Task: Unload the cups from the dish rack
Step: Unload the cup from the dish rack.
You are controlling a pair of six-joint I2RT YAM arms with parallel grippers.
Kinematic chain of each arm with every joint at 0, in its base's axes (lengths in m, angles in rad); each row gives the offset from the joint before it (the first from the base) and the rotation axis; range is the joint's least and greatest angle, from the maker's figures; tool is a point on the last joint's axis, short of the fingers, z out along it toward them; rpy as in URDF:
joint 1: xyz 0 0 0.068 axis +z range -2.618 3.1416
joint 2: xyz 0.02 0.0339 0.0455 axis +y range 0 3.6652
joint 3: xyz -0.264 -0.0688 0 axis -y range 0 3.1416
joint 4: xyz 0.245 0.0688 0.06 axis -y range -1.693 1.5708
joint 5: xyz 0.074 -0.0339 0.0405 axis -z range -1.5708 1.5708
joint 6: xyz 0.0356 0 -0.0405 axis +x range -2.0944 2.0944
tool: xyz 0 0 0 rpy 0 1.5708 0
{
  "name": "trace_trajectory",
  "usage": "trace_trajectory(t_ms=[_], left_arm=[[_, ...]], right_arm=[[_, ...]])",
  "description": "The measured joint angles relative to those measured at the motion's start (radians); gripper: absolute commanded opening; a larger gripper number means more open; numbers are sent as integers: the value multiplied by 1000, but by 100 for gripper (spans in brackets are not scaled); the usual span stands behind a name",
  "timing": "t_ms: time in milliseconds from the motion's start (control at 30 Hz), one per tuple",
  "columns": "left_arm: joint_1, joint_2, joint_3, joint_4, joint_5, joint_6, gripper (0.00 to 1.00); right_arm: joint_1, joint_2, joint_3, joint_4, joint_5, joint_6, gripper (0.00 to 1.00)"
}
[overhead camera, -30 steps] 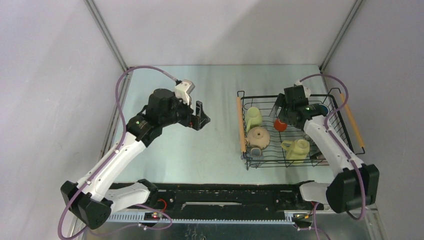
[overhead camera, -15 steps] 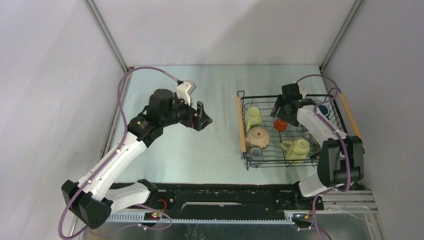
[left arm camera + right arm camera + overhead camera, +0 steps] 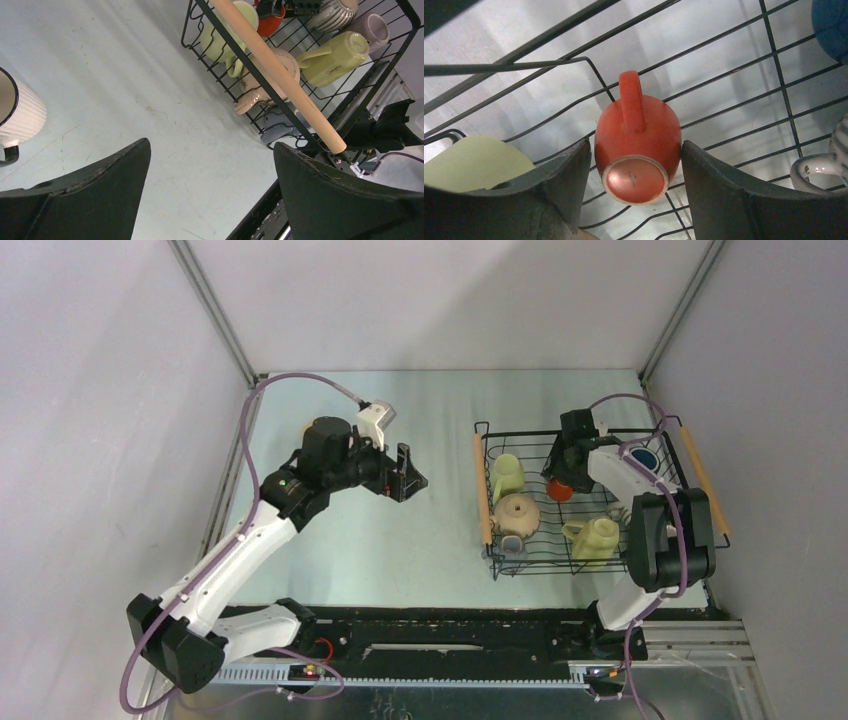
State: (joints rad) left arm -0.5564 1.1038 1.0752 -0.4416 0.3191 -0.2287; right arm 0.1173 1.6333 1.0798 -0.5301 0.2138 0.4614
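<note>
The black wire dish rack (image 3: 480,430) sits on the right of the table and holds several cups. An orange-red cup (image 3: 638,145) lies base-up on the wires. My right gripper (image 3: 636,150) straddles it, open. The right finger touches the cup and the left finger (image 3: 569,175) stands a sliver away. Around it in the rack are a yellow-green cup (image 3: 506,475), a tan cup (image 3: 517,512), a second yellow-green one (image 3: 595,537), a grey one (image 3: 511,548) and a dark blue one (image 3: 646,457). My left gripper (image 3: 410,472) hovers open and empty over the table, left of the rack.
A white ribbed cup (image 3: 17,115) with a black rim stands on the table by my left gripper. The rack's wooden rod handles run along its left and right sides. Grey walls close in the table on three sides.
My right gripper has come down around the orange-red cup, its jaws narrowing, while that arm's elbow folded upright. The left arm has barely shifted.
</note>
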Motion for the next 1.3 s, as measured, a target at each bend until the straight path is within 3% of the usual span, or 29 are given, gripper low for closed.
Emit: trace_trajectory(t_ms=[200, 400, 667, 1300], left_arm=[[0, 7, 0, 0, 4, 0, 100], [0, 15, 0, 3, 9, -1, 100], [0, 34, 0, 6, 19, -10, 100], [-5, 60, 0, 45, 87, -150, 100]], right_arm=[[0, 12, 0, 1, -3, -5, 70], [2, 12, 0, 3, -2, -9, 52], [2, -11, 0, -18, -16, -13, 41], [2, -198, 5, -129, -80, -14, 37]])
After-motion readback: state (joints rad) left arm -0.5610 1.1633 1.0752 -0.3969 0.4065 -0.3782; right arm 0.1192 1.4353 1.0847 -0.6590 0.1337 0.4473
